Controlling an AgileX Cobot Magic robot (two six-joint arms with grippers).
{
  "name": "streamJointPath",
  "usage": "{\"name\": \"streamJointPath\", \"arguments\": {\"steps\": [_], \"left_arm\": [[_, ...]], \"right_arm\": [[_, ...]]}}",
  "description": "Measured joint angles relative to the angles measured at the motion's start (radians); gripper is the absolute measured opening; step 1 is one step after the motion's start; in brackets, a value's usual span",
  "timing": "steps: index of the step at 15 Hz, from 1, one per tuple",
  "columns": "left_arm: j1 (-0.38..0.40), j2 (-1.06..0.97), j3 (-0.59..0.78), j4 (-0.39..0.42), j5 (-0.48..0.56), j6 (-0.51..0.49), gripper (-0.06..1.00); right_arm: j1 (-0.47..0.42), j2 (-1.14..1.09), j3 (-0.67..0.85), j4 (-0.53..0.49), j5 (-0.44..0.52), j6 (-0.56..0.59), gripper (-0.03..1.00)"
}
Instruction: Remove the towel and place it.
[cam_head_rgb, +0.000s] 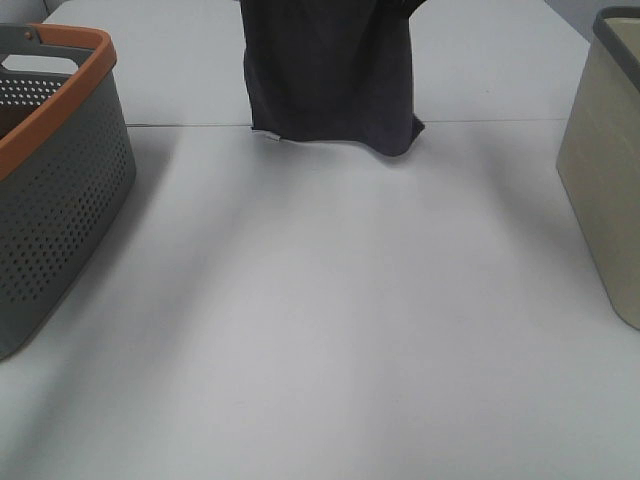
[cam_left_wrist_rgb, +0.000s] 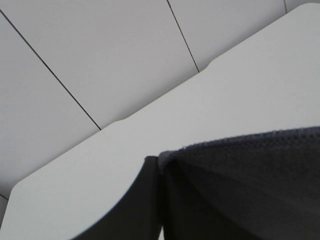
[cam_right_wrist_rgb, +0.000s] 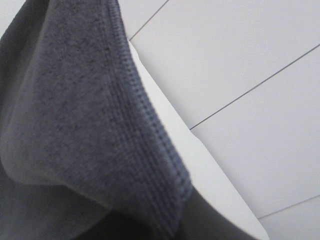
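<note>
Towel (cam_right_wrist_rgb: 75, 125) touches left hand (cam_left_wrist_rgb: 150, 205), covers right hand; opening of either: cannot tell.

The counter (cam_head_rgb: 320, 330) carries two containers at opposite sides, well apart. The perforated basket (cam_head_rgb: 60, 200) stands at the left edge of the exterior view, partly out of frame. The bin (cam_head_rgb: 605, 170) stands at the right edge, also cut off. Between them, toward the far side, the towel (cam_head_rgb: 330, 70) hangs down from above the frame, roughly midway across. Its lower edge comes down to the seam (cam_head_rgb: 500, 121) that runs across the counter from left to right; whether it touches the surface cannot be told. In both wrist views the towel hangs close before the camera, with the counter beyond it.
</note>
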Motion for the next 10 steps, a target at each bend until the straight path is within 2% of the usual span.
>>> {"name": "streamJointPath", "arguments": {"steps": [2,5,6,8,9,10], "left_arm": [[-0.002,0.025,0.000,0.000,0.027,0.002,0.00],[-0.040,0.032,0.000,-0.032,0.252,0.071,0.00],[-0.050,0.032,0.000,-0.083,0.342,0.118,0.00],[-0.061,0.032,0.000,-0.266,0.501,0.223,0.00],[-0.061,0.032,0.000,-0.372,0.620,0.286,0.00],[-0.061,0.032,0.000,-0.405,0.692,0.308,0.00]], "right_arm": [[-0.025,0.054,0.000,-0.001,-0.029,0.017,0.00],[-0.022,0.075,0.063,-0.004,0.084,0.222,0.00],[-0.007,0.064,0.099,-0.004,0.144,0.292,0.00],[0.057,0.038,0.162,0.007,0.279,0.377,0.00],[0.110,0.025,0.183,0.060,0.373,0.378,0.00],[0.141,0.015,0.189,0.131,0.423,0.338,0.00]]}}
